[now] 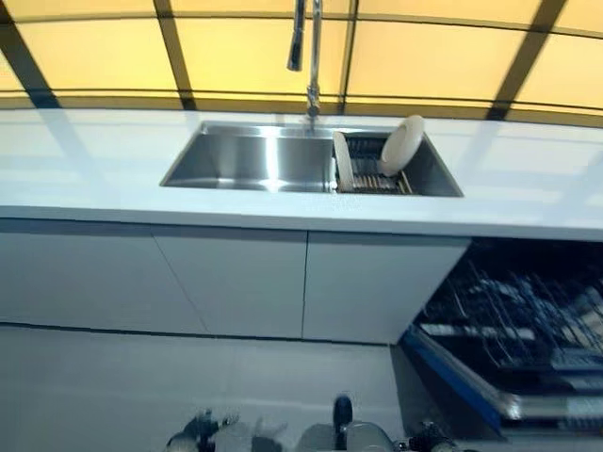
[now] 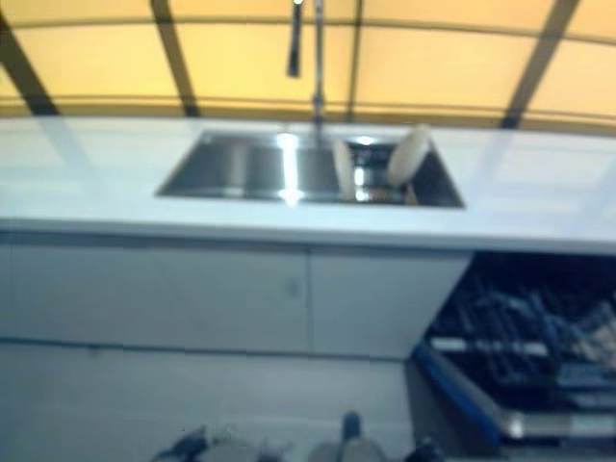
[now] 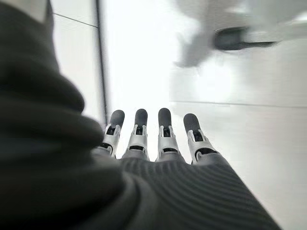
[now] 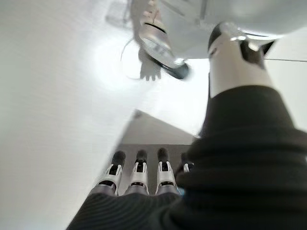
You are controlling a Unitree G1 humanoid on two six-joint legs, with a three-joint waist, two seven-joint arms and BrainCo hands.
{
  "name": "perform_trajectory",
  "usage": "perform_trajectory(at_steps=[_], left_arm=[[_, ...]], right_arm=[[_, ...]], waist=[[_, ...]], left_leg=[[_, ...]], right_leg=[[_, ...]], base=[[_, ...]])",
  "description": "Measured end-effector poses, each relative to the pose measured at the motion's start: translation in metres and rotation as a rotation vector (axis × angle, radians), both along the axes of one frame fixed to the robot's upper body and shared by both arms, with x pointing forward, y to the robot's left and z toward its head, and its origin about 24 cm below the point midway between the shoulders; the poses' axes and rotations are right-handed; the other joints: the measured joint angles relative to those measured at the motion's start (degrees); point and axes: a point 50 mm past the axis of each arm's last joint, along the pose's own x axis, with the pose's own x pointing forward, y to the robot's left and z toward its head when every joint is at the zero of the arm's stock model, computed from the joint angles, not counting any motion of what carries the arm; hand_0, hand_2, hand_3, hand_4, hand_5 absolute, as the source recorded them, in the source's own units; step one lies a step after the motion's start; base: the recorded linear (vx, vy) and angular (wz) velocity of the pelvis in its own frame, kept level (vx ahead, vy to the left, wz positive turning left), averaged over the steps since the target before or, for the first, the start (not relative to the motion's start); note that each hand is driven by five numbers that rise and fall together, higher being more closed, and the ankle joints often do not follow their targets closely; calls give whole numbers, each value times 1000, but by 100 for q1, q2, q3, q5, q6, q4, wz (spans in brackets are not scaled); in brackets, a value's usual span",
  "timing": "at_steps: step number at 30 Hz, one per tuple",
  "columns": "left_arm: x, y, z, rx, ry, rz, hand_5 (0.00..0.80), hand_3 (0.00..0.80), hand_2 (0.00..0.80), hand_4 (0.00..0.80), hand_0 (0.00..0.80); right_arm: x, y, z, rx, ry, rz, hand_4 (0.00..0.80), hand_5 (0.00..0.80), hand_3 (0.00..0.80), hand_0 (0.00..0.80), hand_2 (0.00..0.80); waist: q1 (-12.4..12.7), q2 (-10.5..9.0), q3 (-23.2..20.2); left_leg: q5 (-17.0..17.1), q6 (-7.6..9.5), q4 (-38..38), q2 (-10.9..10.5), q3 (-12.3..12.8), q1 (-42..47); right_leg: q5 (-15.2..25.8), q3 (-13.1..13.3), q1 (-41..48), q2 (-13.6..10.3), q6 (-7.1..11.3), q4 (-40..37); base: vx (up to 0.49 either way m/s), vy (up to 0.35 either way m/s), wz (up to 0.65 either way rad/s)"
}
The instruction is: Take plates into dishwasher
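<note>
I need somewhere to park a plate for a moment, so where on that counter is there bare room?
The white counter is bare left of the sink and right of it, above the open dishwasher. The sink's left basin is bare too. Its right end is crowded: two plates stand in a rack.

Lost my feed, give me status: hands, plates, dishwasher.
Left hand and right hand open, empty, hanging low. Two plates standing in sink rack. Dishwasher open at right, nothing blocking.
</note>
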Motion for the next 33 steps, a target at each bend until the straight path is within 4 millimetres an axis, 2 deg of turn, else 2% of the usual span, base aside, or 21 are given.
perform_trajectory(at_steps=[1, 3, 6, 8, 9, 10, 11, 12, 13, 14, 15, 16, 17, 18, 20, 21, 22, 25, 29, 30, 33], left_arm=[[-9, -2, -2, -13, 28, -30, 0, 0, 0, 0, 0], [-12, -1, -2, -19, 35, -46, 0, 0, 0, 0, 0], [-4, -5, -1, -33, 13, -55, 0, 0, 0, 0, 0], [7, -6, 0, -36, -10, -60, 0, 0, 0, 0, 0], [18, -5, 2, -31, -33, -63, 0, 0, 0, 0, 0], [24, -2, 4, -21, -47, -67, 0, 0, 0, 0, 0], [23, 1, 4, -15, -46, -66, 0, 0, 0, 0, 0], [23, 1, 4, -14, -42, -64, 0, 0, 0, 0, 0], [21, 2, 4, -11, -35, -62, 0, 0, 0, 0, 0], [24, 2, 5, -14, -53, -55, 0, 0, 0, 0, 0], [29, 0, 7, -23, -81, -57, 0, 0, 0, 0, 0], [29, 0, 7, -24, -87, -60, 0, 0, 0, 0, 0], [34, 1, 9, -21, -106, -63, 0, 0, 0, 0, 0], [31, 5, 9, -7, -102, -68, 0, 0, 0, 0, 0], [29, 18, 12, 34, -80, -91, 0, 0, 0, 0, 0], [29, 22, 13, 44, -81, -91, 0, 0, 0, 0, 0], [27, 30, 16, 62, -89, -93, 0, 0, 0, 0, 0], [38, 46, 26, 108, -130, -109, 0, 0, 0, 0, 0], [51, 51, 32, 119, -162, -121, 0, 0, 0, 0, 0], [50, 53, 32, 120, -155, -121, 0, 0, 0, 0, 0], [41, 53, 29, 107, -137, -125, 0, 0, 0, 0, 0]], right_arm=[[3, -5, 2, -6, -9, 6, 0, 0, 0, 0, 0], [11, -10, 6, 1, -19, 30, 0, 0, 0, 0, 0], [27, -14, 12, -12, -63, 67, 0, 0, 0, 0, 0], [30, -14, 13, -14, -69, 79, 0, 0, 0, 0, 0], [27, -11, 12, 13, -62, 87, 0, 0, 0, 0, 0], [24, -9, 10, 24, -53, 101, 0, 0, 0, 0, 0], [24, -8, 10, 31, -50, 115, 0, 0, 0, 0, 0], [25, -4, 9, 61, -46, 158, 0, 0, 0, 0, 0], [27, 0, 9, 93, -35, 198, 0, 0, 0, 0, 0], [33, 5, 11, 146, -28, 272, 0, 0, 0, 0, 0], [48, 13, 18, 205, -53, 381, 0, 0, 0, 0, 0], [61, 20, 27, 241, -80, 493, 0, 0, 0, 0, 0], [75, 27, 39, 277, -111, 589, 0, 0, 0, 0, 0], [99, 40, 62, 328, -167, 731, 0, 0, 0, 0, 0], [132, 57, 110, 386, -294, 921, 0, 0, 0, 0, 0], [138, 59, 120, 400, -324, 948, 0, 0, 0, 0, 0], [147, 61, 141, 433, -365, 989, 0, 0, 0, 0, 0], [146, 68, 151, 555, -342, 1006, 0, 0, 0, 0, 0], [138, 76, 155, 847, -213, 964, 0, 0, 0, 0, 0], [136, 78, 158, 929, -191, 954, 0, 0, 0, 0, 0], [134, 81, 172, 1150, -155, 918, 0, 0, 0, 0, 0]], waist=[[116, 122, 7], [258, 152, 5], [245, 145, -11], [248, 121, -31], [224, -31, -71], [255, -146, -128], [347, -174, -152], [400, -236, -143], [436, -229, -116], [577, -256, -72], [726, -136, 36], [824, -40, 85], [897, 29, 138], [991, 82, 178], [998, 66, 164], [996, 66, 158], [960, 108, 126], [839, -269, 22], [872, -368, 7], [883, -396, -3], [907, -359, 30]], left_leg=[[-43, -55, 88, 140, 197, 13], [-13, -104, 375, 267, 416, -15], [9, -148, 628, 394, 346, 1], [34, -300, 814, 450, 330, -39], [90, -530, 1844, 397, 417, -580], [283, -729, 2533, 384, 560, -976], [409, -783, 2886, 335, 569, -1139], [681, -772, 3890, 345, 508, -1754], [580, -729, 3830, 332, 616, -1971], [487, -663, 3150, 376, 803, -1985], [518, -667, 2100, 497, 942, -2027], [666, -693, 1141, 586, 951, -1989], [875, -700, 531, 589, 796, -1969], [1177, -646, -35, 657, 797, -1972], [1381, -516, -153, 656, 840, -1883], [1389, -503, -159, 642, 833, -1802], [1678, -292, -345, 633, 827, -1562], [1756, -118, -654, 390, 842, -1414], [1676, -23, -711, 222, 840, -1395], [1659, -43, -741, 190, 843, -1393], [1633, -86, -723, 241, 832, -1376]], right_leg=[[-18, -55, 102, 127, -144, -38], [-73, -94, 306, 288, -298, -226], [-202, -100, 525, 449, -381, -385], [-294, -142, 610, 499, -421, -422], [-338, -277, 766, 452, -464, -657], [-334, -278, 815, 403, -470, -770], [-330, -274, 853, 393, -488, -785], [-329, -253, 1043, 382, -616, -864], [-335, -250, 1122, 384, -596, -955], [-333, -186, 1151, 382, -595, -1015], [-333, -171, 1270, 478, -596, -1075], [-334, -148, 1319, 571, -614, -1144], [-333, -77, 1312, 658, -616, -1162], [-321, -107, 1405, 730, -593, -1230], [-346, -282, 1586, 738, -476, -1366], [-345, -305, 1615, 740, -419, -1361], [-397, -362, 1760, 774, -292, -1350], [-597, -276, 1691, 499, -56, -1152], [-663, -171, 1705, 183, 160, -1125], [-702, -123, 1717, 158, 223, -1170], [-668, -134, 1812, 228, 173, -1305]], base=[[296, -115, 27], [248, -79, 2], [155, -53, -12], [244, -148, 12], [217, -136, 15], [183, -95, 5], [354, 1, -27], [379, 66, -21], [471, 109, -29], [353, 79, -36], [299, 53, -49], [250, 77, -48], [176, 111, -62], [187, 129, -66], [148, 72, -56], [133, 23, -44], [98, 3, -19], [75, -19, 10], [71, -55, 6], [46, -107, 3], [16, -96, 0]])
